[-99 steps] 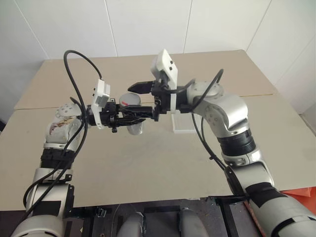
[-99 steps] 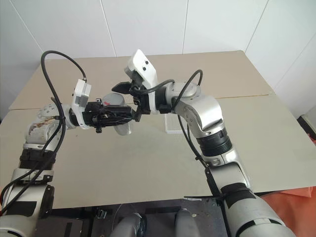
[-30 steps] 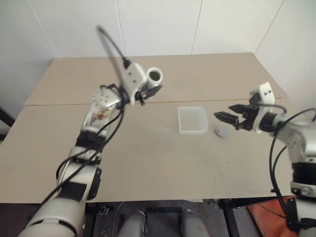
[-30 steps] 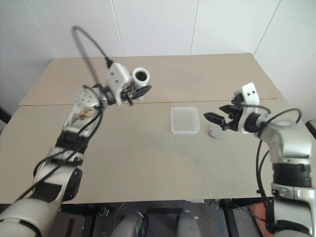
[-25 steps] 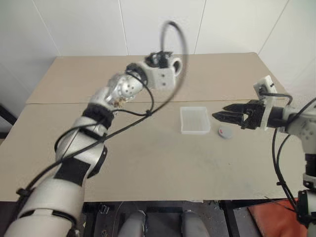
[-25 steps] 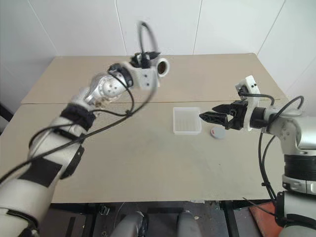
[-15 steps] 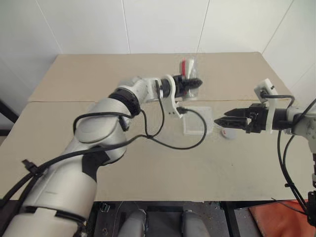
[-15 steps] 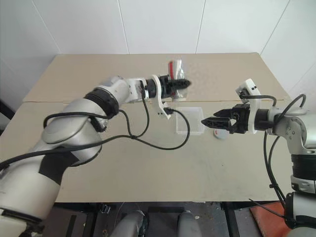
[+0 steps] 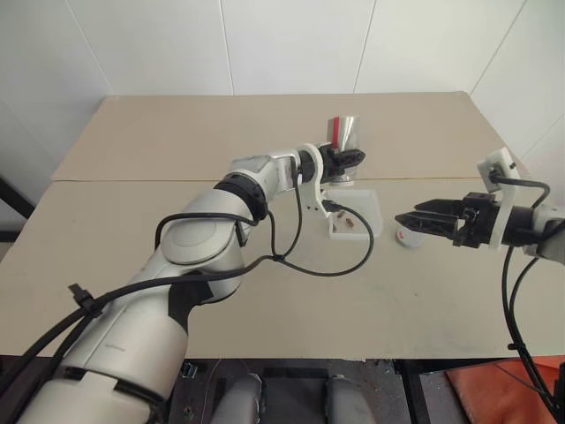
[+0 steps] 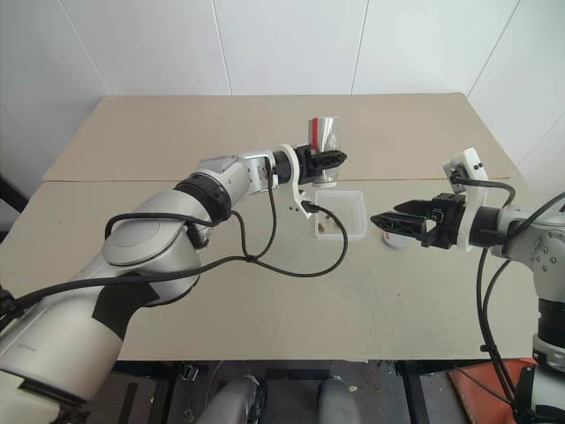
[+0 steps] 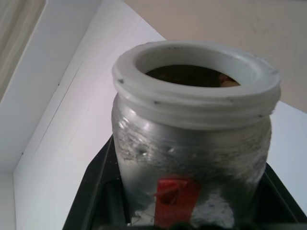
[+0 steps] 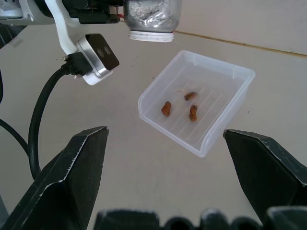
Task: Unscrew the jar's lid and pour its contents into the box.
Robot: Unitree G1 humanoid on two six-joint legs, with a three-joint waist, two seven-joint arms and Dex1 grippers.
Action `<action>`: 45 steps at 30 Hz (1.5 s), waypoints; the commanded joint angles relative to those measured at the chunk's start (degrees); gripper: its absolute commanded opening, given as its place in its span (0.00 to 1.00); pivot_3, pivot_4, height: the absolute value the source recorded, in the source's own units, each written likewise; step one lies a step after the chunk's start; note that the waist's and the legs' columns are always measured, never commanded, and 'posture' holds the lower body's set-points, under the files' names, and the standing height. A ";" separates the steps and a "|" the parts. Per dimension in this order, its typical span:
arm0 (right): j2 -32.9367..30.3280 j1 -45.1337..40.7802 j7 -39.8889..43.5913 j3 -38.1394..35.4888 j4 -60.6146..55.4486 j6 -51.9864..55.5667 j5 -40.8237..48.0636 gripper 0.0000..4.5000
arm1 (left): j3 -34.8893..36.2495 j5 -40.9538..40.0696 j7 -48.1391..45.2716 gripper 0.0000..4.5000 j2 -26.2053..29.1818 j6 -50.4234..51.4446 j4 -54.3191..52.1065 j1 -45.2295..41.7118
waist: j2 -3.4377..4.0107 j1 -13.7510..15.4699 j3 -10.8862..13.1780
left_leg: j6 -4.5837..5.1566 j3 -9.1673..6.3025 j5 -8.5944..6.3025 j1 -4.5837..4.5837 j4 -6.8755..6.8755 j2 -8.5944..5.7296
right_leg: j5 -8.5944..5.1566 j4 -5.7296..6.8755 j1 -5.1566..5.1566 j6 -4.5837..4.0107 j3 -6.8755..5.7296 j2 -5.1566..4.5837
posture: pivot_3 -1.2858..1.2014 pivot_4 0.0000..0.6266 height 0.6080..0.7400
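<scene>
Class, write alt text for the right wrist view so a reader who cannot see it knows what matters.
Three brown pellets lie in a shallow clear box on a beige table. Above its far corner the left tool holds a jar mouth down, lid off. The right tool's two black fingers stand wide open in the foreground, holding nothing.

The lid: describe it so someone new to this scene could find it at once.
Start at the tan table, then find the clear box near its middle. Just beyond the box, toward the right gripper, the lid lies flat on the table: a small round grey cap, mostly hidden behind that gripper, lying loose by itself.
</scene>
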 commanded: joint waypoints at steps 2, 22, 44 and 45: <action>0.33 -0.74 -0.79 -1.73 -1.31 -0.89 1.35 0.99 | 6.16 -6.78 -1.57 0.43 2.06 -2.89 -0.09 0.10 | 0.00 -0.03 0.00 | 0.00 -0.01 0.00 0.00 0.00 0.01 | 0.00 0.00 -0.01 0.00 0.00 0.00 | 0.52 0.24 1.00; 2.46 -4.19 3.78 2.37 0.28 -8.95 -0.73 0.99 | 68.05 -79.23 -56.59 0.43 6.64 9.38 -26.78 25.84 | 0.07 -1.70 -0.04 | -0.04 -0.04 0.03 0.15 0.22 0.12 | 0.01 0.29 -0.08 -0.01 0.19 -0.02 | 0.52 0.24 1.00; 4.91 -9.35 7.25 10.71 2.70 -13.99 -5.35 1.00 | 69.14 -82.62 -48.63 0.51 0.21 16.35 -54.07 57.50 | 0.12 -1.02 -0.15 | 0.09 -0.02 -0.05 0.25 0.71 0.14 | 0.04 0.26 0.07 -0.06 0.29 -0.02 | 0.52 0.24 1.00; 4.89 -9.33 7.16 10.72 2.56 -13.85 -5.33 1.00 | 69.05 -82.81 -49.06 0.59 0.37 17.20 -53.96 57.44 | 0.12 -1.01 -0.15 | 0.09 -0.02 -0.06 0.26 0.72 0.14 | 0.07 0.26 0.08 -0.07 0.29 -0.02 | 0.52 0.24 1.00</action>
